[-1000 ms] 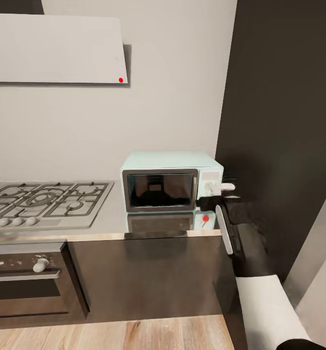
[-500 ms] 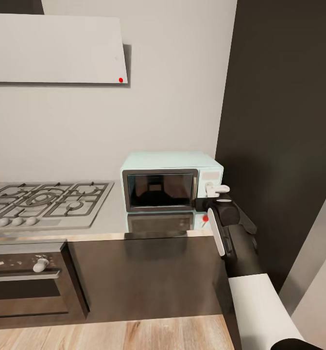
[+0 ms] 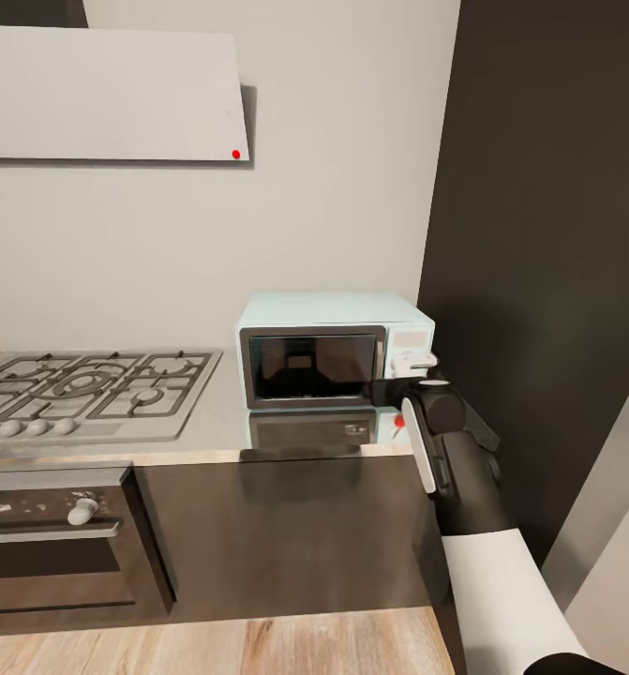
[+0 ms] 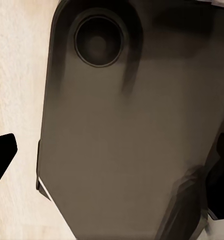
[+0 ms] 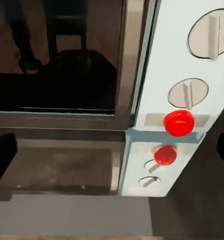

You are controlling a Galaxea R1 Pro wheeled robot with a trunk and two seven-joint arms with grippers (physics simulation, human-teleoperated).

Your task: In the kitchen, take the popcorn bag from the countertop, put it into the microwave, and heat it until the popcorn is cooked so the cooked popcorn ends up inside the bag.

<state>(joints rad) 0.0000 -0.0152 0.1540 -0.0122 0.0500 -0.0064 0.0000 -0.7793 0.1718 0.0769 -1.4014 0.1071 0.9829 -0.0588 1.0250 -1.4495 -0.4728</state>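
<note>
Head view: microwave (image 3: 335,359) on steel countertop (image 3: 216,422); right hand (image 3: 403,375) apart at panel.

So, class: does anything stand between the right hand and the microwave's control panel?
Nothing visible does. The right hand sits just in front of the microwave, facing its red round light and knobs.

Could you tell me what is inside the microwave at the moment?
The microwave door is shut; its dark glass shows mostly reflections, so whether the popcorn bag is inside cannot be told.
</note>
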